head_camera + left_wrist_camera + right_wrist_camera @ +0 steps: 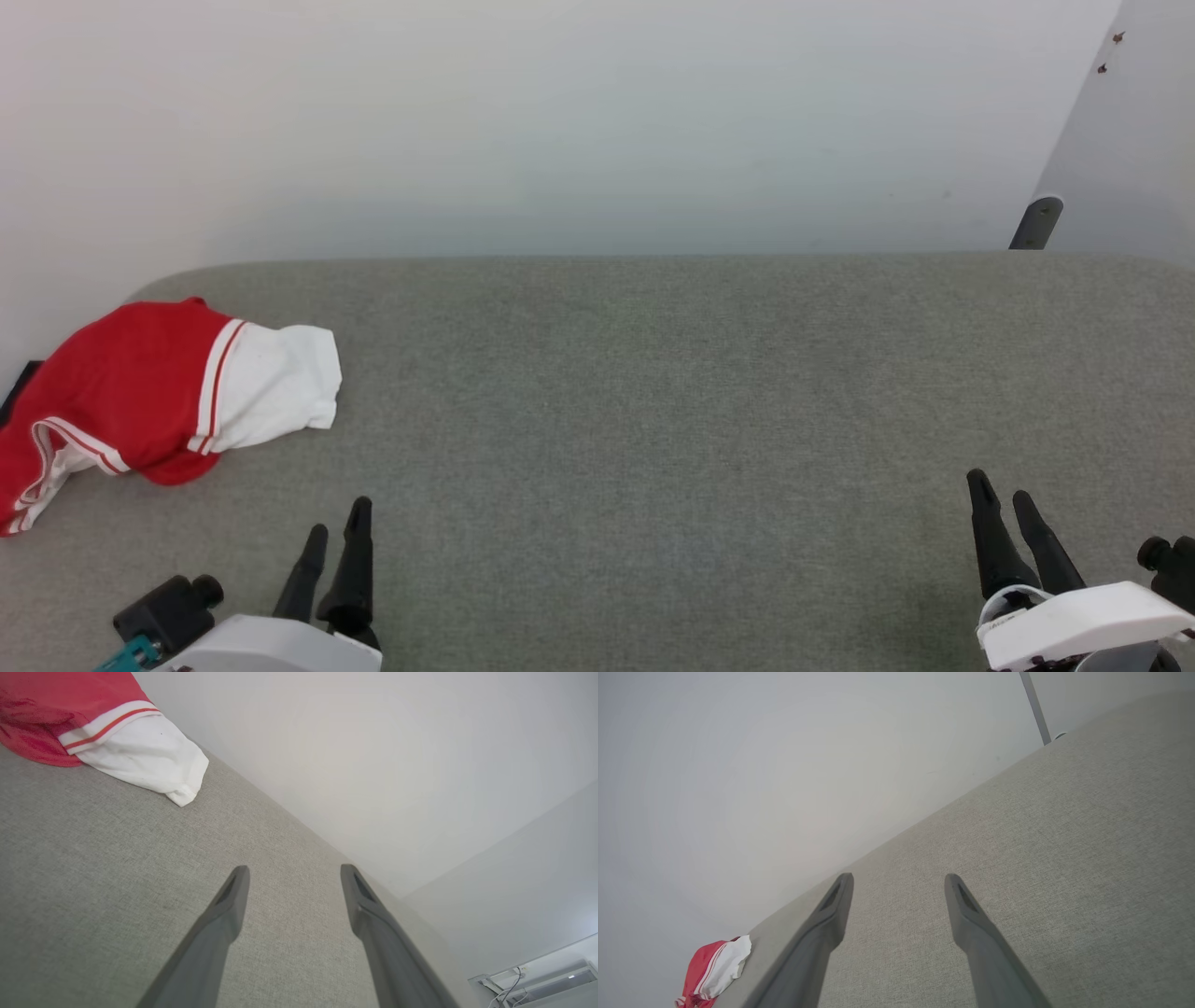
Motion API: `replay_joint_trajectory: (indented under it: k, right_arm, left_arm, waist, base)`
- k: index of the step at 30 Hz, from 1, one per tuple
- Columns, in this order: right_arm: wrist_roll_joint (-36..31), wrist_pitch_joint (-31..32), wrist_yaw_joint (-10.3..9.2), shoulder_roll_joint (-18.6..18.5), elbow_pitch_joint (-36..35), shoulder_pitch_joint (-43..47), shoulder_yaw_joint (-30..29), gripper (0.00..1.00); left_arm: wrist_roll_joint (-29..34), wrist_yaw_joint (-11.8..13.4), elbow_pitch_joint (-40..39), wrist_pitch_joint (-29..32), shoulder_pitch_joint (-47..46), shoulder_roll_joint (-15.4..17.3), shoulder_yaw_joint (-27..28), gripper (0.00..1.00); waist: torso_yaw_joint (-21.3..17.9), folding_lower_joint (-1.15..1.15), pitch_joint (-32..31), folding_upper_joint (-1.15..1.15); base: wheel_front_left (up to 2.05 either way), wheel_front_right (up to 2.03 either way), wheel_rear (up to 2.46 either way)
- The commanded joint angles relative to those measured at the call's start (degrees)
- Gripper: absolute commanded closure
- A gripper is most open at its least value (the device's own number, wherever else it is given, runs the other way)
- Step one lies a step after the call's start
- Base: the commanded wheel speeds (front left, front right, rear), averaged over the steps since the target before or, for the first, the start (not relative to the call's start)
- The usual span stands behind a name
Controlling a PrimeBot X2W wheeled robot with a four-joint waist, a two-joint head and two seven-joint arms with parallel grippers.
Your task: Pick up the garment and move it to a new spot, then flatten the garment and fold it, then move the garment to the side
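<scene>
The garment (140, 392), a red jersey T-shirt with white striped-trim sleeves, is found bunched in a heap at the far left corner of the grey fabric-covered desk (653, 420), close to the white wall (560, 121). The left gripper (338, 523) is positioned near the desk's front edge, near the garment but clear of it, jaws apart and empty. The right gripper (1001, 493) is held well apart at the front right, jaws likewise apart.
</scene>
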Motion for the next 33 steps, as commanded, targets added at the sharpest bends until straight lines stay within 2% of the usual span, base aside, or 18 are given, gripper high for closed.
replay_joint_trajectory:
  k: [1, 20, 33]
  right_arm:
    - [-2.07, -0.4, 0.03, -0.1, -1.0, 0.03, -0.14, 0.0]
    - [-14.19, -1.69, 0.04, -0.05, -3.02, 0.62, -0.26, 0.0]
    - [-20.31, -2.73, 0.04, 0.11, -3.87, 0.98, -0.17, 0.0]
  left_arm:
    - [2.14, 0.21, -1.07, -0.58, 0.01, 0.66, 0.09, 0.0]
    - [14.82, -0.64, -3.53, -3.47, 2.46, 0.86, 0.92, 0.0]
    - [21.37, -0.26, -4.56, -5.15, 3.33, 1.41, 0.37, 0.0]
  waist:
    - [-0.01, 0.0, -0.07, 0.0]
    - [-0.17, 0.0, -1.07, 0.0]
    - [-0.32, 0.0, -1.68, 0.0]
  base:
    - [0.0, 0.0, 0.0]
    - [0.0, 0.0, 0.0]
    - [0.0, 0.0, 0.0]
